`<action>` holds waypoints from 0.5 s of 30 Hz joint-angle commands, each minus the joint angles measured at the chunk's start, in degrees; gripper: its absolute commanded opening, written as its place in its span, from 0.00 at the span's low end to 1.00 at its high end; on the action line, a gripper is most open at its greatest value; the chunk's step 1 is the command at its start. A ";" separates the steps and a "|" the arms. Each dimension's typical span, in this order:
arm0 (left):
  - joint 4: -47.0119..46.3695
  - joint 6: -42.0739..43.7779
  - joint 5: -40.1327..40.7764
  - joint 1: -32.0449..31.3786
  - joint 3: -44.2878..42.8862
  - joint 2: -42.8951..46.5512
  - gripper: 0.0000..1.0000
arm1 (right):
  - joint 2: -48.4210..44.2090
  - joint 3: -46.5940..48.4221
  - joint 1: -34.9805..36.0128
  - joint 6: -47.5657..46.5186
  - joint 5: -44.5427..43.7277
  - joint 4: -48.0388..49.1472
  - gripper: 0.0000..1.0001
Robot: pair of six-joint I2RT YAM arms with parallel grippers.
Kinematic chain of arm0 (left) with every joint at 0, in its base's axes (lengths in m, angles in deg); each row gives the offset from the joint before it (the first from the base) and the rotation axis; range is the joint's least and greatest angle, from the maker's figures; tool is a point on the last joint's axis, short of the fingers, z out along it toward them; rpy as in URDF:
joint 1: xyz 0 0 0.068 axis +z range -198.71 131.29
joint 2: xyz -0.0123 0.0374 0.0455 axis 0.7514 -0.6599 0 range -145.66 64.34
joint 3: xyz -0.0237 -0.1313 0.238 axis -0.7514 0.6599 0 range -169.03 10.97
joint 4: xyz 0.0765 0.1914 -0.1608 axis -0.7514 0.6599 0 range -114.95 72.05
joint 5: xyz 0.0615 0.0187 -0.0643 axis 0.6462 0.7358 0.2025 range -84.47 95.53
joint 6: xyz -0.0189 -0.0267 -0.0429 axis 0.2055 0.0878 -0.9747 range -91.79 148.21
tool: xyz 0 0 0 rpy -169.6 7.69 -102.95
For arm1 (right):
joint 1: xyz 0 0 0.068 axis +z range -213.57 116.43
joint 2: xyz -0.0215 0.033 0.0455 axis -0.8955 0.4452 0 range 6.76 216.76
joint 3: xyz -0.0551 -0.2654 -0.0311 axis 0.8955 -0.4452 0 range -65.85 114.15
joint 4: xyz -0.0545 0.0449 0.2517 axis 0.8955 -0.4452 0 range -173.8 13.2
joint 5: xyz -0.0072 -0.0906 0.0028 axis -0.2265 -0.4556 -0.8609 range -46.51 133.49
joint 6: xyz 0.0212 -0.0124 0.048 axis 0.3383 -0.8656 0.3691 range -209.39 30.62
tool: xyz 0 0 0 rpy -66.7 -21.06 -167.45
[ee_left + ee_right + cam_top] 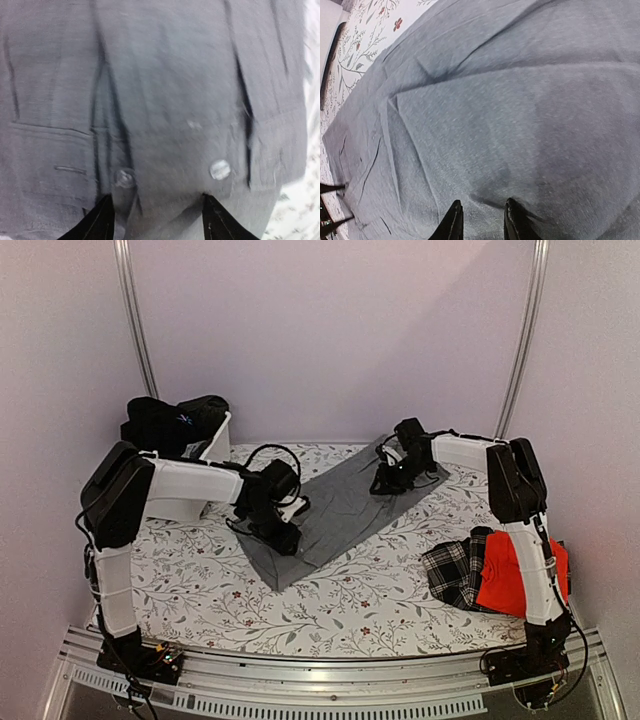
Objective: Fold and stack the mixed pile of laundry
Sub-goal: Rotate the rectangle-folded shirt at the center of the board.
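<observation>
The grey shirt (335,510) lies flat, diagonal, mid-table. The left gripper (285,538) is at its near end, the right gripper (385,480) at its far end. The plaid cloth (452,568) and red shirt (510,578) lie to the right.

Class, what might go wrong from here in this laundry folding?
The left gripper stands open over the buttoned edge of the grey shirt and may catch only one layer. The right gripper is opening over the cloth, which might slip. The red shirt lies by the right arm and could snag.

We find the grey shirt (165,100) blurred and edge-cropped in the left wrist view. The right arm (540,570) hides part of the red shirt (500,585). The right gripper (482,207) is opening, not pinching cloth.
</observation>
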 commanded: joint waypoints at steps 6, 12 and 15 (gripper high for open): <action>2.79 -1.43 -13.85 -1.56 -0.88 15.62 0.83 | -6.02 -0.08 -0.08 -5.40 0.04 -2.19 0.33; -3.45 -5.08 -9.35 5.46 -7.60 9.18 1.00 | -17.37 -10.29 1.36 -2.47 1.99 2.07 0.36; -3.34 -4.48 -6.90 7.31 -11.92 3.29 1.00 | -19.34 -14.65 3.29 -0.13 3.28 3.36 0.36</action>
